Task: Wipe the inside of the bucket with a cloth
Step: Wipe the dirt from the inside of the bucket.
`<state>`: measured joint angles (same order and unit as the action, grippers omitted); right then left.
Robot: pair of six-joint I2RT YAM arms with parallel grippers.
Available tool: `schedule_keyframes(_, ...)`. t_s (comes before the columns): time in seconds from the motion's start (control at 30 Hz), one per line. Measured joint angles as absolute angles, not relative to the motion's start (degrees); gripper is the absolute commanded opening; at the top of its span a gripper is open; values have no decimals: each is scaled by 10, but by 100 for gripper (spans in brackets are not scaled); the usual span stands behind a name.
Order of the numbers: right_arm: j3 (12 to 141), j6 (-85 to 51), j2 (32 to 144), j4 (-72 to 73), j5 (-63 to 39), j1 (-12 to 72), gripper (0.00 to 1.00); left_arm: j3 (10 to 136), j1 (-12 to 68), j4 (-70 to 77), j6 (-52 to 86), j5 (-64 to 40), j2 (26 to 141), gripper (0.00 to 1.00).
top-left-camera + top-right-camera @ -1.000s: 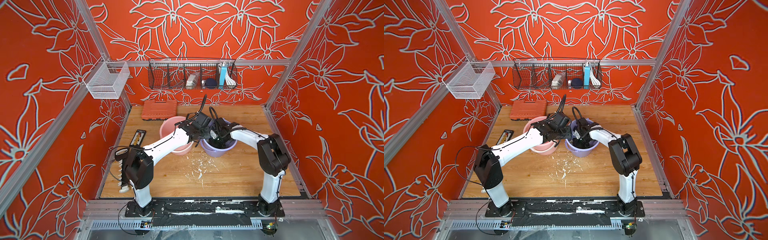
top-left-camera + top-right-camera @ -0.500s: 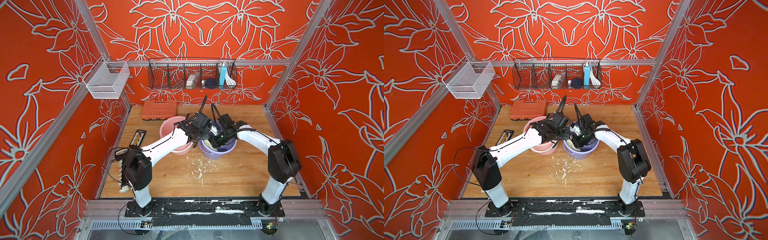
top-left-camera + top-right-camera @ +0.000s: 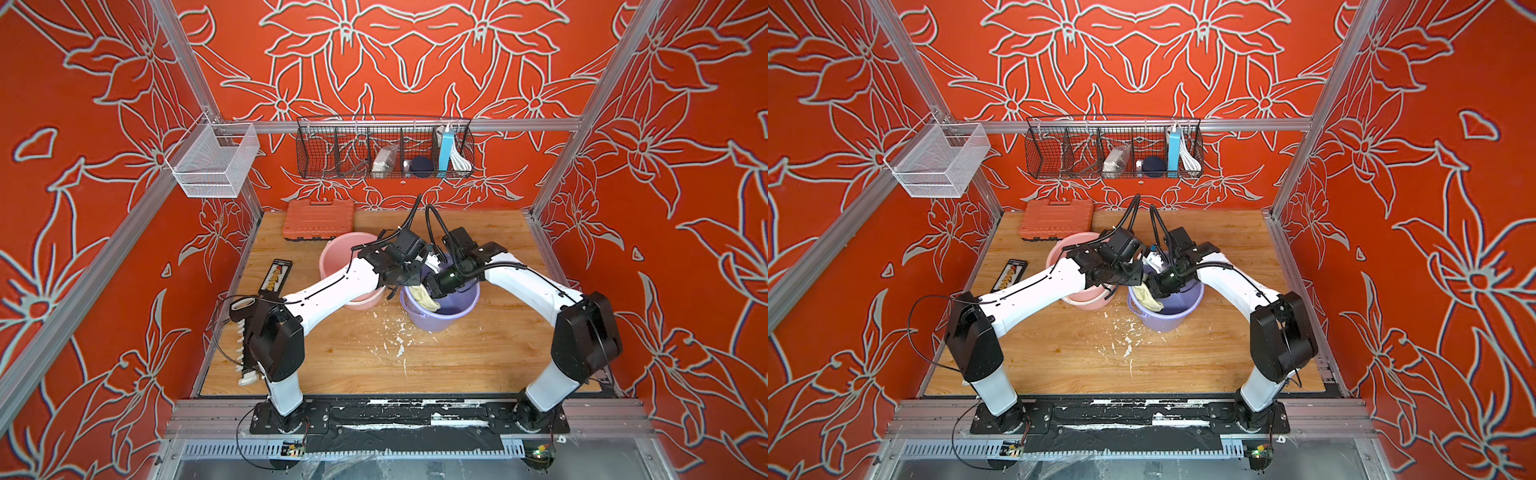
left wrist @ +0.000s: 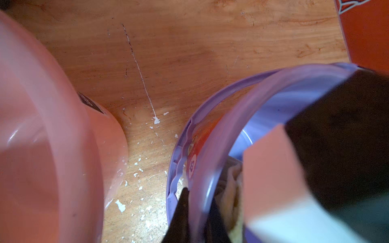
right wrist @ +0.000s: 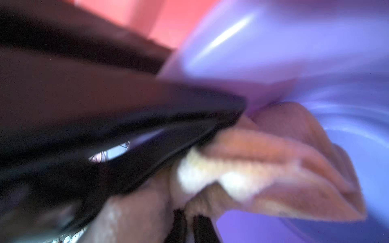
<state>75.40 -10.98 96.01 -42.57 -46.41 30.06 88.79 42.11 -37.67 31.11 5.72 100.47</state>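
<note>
The purple bucket (image 3: 436, 320) (image 3: 1167, 320) stands mid-table. My left gripper (image 3: 407, 284) (image 3: 1130, 282) is shut on its left rim; in the left wrist view the gripper (image 4: 197, 202) has one black finger outside the bucket (image 4: 263, 90) wall and one inside. The beige cloth (image 3: 426, 297) (image 3: 1148, 297) is bunched against the left inner wall, just below the rim. My right gripper (image 3: 432, 289) (image 3: 1156, 289) reaches into the bucket. In the blurred right wrist view the gripper (image 5: 190, 218) is shut on the cloth (image 5: 263, 151), against the purple wall (image 5: 315, 52).
A pink bucket (image 3: 345, 257) (image 4: 52, 126) stands right beside the purple one, under my left arm. An orange tool case (image 3: 318, 218) lies at the back. A black bit holder (image 3: 275, 276) lies at the left edge. White flakes (image 3: 395, 336) litter the wood in front.
My right arm has swung outward and drawn the cloth up from deep in the bucket to the left inner wall. The left gripper has kept its hold on the rim.
</note>
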Motion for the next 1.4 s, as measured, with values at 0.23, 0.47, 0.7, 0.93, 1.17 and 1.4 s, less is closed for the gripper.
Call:
schedule_keyframes(0.23, 773, -171, 964, -392, -345, 308, 0, 885, 421, -369, 325, 42, 999, 0)
schedule_keyframes(0.47, 773, -231, 938, -350, -203, 310, 0, 872, 421, -358, 334, 31, 992, 0)
schedule_keyframes(0.7, 760, -268, 910, -310, -128, 310, 0, 871, 421, -356, 338, 27, 992, 0)
schedule_keyframes(0.93, 763, -253, 945, -285, -251, 310, 0, 871, 418, -362, 345, 35, 991, 0)
schedule_keyframes(1.17, 755, -214, 945, -273, -324, 306, 0, 871, 418, -377, 343, 39, 982, 0)
schedule_keyframes(1.4, 761, -199, 950, -274, -357, 306, 0, 853, 418, -380, 341, 39, 965, 0)
